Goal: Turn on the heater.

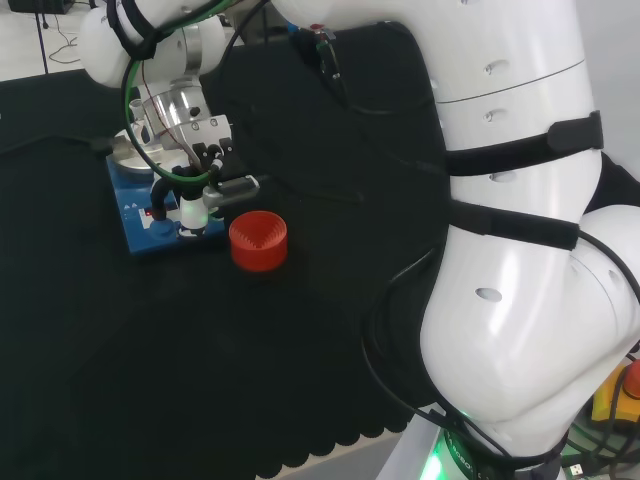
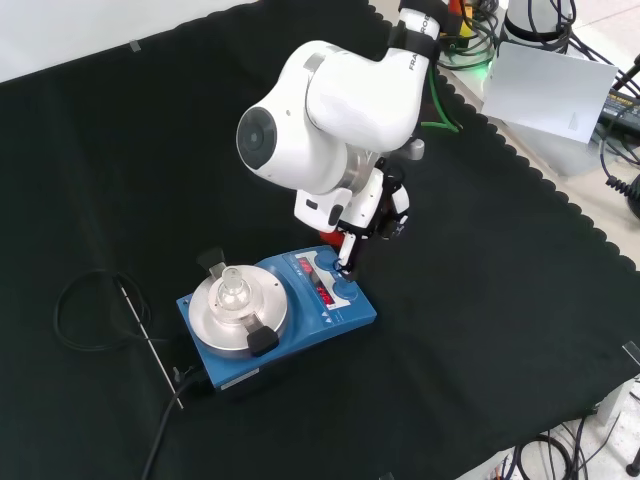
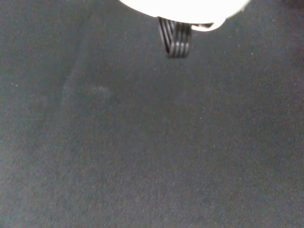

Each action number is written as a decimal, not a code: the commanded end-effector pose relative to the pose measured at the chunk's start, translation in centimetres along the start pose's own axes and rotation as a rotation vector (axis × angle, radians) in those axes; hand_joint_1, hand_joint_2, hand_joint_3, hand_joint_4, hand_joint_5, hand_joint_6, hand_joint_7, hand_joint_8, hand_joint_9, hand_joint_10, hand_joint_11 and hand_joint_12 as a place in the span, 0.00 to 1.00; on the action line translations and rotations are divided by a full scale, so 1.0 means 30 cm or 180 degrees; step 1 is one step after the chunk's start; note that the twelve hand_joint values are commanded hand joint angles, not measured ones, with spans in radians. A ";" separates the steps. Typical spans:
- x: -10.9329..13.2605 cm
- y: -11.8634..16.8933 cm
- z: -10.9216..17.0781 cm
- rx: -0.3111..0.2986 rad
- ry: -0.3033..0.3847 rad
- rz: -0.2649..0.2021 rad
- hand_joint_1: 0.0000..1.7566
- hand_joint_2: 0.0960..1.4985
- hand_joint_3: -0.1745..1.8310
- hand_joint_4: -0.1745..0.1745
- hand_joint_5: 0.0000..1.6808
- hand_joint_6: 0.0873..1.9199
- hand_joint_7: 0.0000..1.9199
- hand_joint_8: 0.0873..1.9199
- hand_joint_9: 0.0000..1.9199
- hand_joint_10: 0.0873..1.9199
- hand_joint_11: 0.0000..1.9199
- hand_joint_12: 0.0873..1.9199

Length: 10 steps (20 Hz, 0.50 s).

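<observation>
The blue heater (image 2: 340, 322) stands on the black cloth, with a round silver plate (image 2: 212, 322) on top and a small clear glass piece (image 2: 232, 287) on the plate. Red digits (image 2: 324, 295) glow on its front panel. The hand (image 2: 378, 213) hangs over the panel's end, with one straight finger (image 2: 347, 258) reaching down to the knob area. In the head view the hand (image 1: 200, 178) is over the heater (image 1: 140, 228): a black-tipped finger (image 1: 192, 212) reaches down to the knob and the silver wrist camera sticks out sideways. Nothing is held.
A red ribbed ring (image 1: 258, 242) stands on the cloth just right of the heater in the head view. In the front view, a coiled black cable (image 2: 85, 310) and a thin metal rod (image 2: 148, 335) lie left of the heater. The cloth's scalloped edge (image 2: 560, 190) runs at the right.
</observation>
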State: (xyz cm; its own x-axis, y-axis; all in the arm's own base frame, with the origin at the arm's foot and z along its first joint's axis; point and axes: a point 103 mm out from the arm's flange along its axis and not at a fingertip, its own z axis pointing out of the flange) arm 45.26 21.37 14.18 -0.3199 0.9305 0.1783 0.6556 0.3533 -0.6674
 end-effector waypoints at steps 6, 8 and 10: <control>-0.019 0.012 0.000 -0.0056 -0.0022 -0.0035 0.80 0.40 0.62 0.21 0.11 0.31 0.80 0.83 0.86 0.75 0.65 0.67; -0.018 0.015 0.002 -0.0046 -0.0024 -0.0023 0.80 0.40 0.62 0.21 0.11 0.31 0.80 0.83 0.86 0.75 0.65 0.67; -0.016 0.016 0.003 -0.0044 -0.0023 -0.0016 0.80 0.40 0.62 0.21 0.11 0.30 0.80 0.83 0.86 0.75 0.65 0.67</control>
State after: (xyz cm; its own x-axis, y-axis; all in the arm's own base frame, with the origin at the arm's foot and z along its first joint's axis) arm 45.71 21.04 13.79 -0.3276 0.9274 0.1805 0.6672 0.3623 -0.6508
